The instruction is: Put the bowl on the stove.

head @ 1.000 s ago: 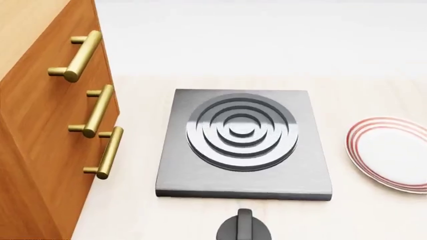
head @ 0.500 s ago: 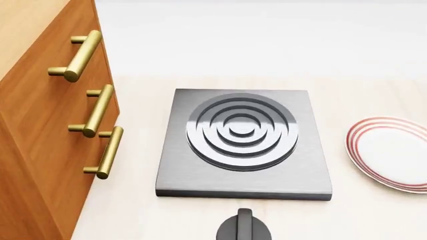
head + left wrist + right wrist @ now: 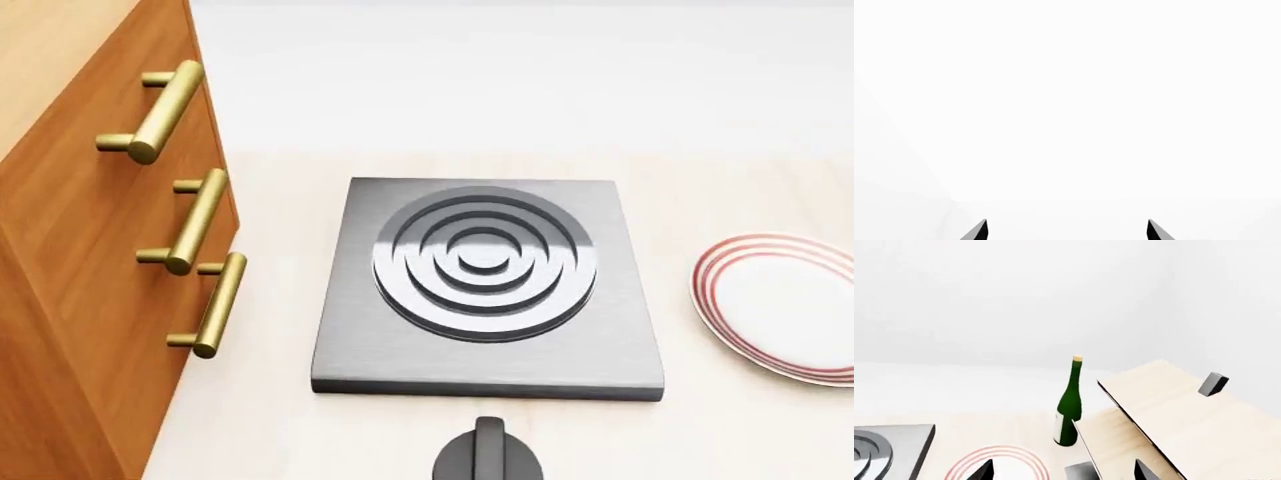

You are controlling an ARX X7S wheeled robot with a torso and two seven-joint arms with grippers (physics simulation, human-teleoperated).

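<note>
Dark grey metal fills the middle of your head view: the stove (image 3: 487,288) sits flat on the pale worktop (image 3: 721,420), its ringed burner (image 3: 483,264) bare, and nothing in this view has shifted over the last second, so you are no nearer the goal than before. The bowl is not visible in any view; you cannot place it yet, and finding it is your first job. From the stove, the red-rimmed plate (image 3: 781,305) lies at three o'clock, well apart; the black knob (image 3: 489,455) sits at six o'clock, just off the slab's front edge; the wooden cabinet (image 3: 94,270) with its brass handles (image 3: 200,222) stands at nine o'clock. Neither arm shows in the head view. Your left end effector (image 3: 1067,231) shows only two dark tips, set apart, with nothing between them against blank white. Your right end effector (image 3: 1062,471) is likewise spread and empty, looking over the plate's rim toward a green bottle (image 3: 1069,405) and a raised wooden panel (image 3: 1174,415). My judgement: turn the head or base to search before either arm commits.
</note>
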